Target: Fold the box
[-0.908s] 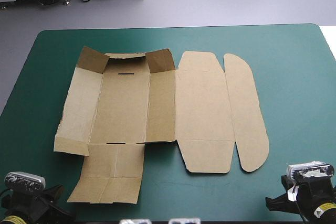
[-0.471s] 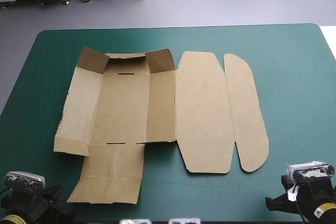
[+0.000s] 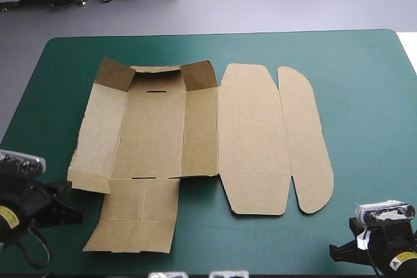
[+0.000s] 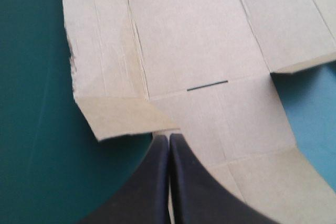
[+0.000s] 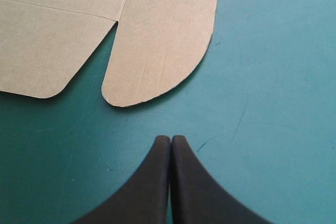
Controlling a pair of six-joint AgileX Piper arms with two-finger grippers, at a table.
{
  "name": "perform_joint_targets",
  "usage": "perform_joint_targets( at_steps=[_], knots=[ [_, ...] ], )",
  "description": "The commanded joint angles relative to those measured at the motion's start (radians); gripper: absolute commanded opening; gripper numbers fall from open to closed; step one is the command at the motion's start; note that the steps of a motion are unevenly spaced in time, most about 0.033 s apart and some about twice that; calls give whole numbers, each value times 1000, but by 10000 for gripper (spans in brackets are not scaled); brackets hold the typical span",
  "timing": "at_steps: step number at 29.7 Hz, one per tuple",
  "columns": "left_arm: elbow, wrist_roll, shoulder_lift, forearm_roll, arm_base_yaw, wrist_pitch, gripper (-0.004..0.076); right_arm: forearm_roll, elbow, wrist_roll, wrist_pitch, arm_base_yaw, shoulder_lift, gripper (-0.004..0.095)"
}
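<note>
Two robot arms, both black. The left arm [image 3: 39, 206] has a blocky, angular black housing with a small yellow strip-shaped sticker [image 3: 8, 216]; its dark markings are too small to read. The right arm [image 3: 381, 255] has the same kind of black body and a yellow sticker [image 3: 399, 263] of its own. The left gripper [image 4: 169, 136] has two broad, matte black fingers [image 4: 147, 187], each shaped like a curved fin, wide at the base and narrowing to a rounded tip. The right gripper [image 5: 170, 137] has matching smooth black fingers [image 5: 144, 187].
</note>
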Motion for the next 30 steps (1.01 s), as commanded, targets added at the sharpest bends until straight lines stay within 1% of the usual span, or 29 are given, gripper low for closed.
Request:
perform_joint_targets(
  at_steps=[1, 4, 9, 14, 19, 21, 24, 30],
  knots=[
    [-122, 5, 128, 5, -2, -80, -9, 14, -26, -4, -57, 0, 14, -18],
    [-174, 5, 218, 10, -2, -116, -9, 14, -26, -4, -57, 0, 14, -18],
    [-209, 5, 369, 53, -2, -194, -9, 14, -26, -4, -57, 0, 14, -18],
    [-264, 5, 506, 72, -2, -207, -9, 14, -26, -4, -57, 0, 14, -18],
    [-342, 5, 605, 75, 18, -218, -8, 14, -26, -4, -57, 0, 14, -18],
    [-373, 33, 639, 33, 68, -218, -5, 14, -26, -4, -57, 0, 14, -18],
    [-421, 126, 678, -100, 187, -216, -5, 14, -26, -4, -57, 0, 14, -18],
    [-457, 303, 738, -429, 516, -212, -5, 14, -26, -4, -57, 0, 14, -18]
  ],
)
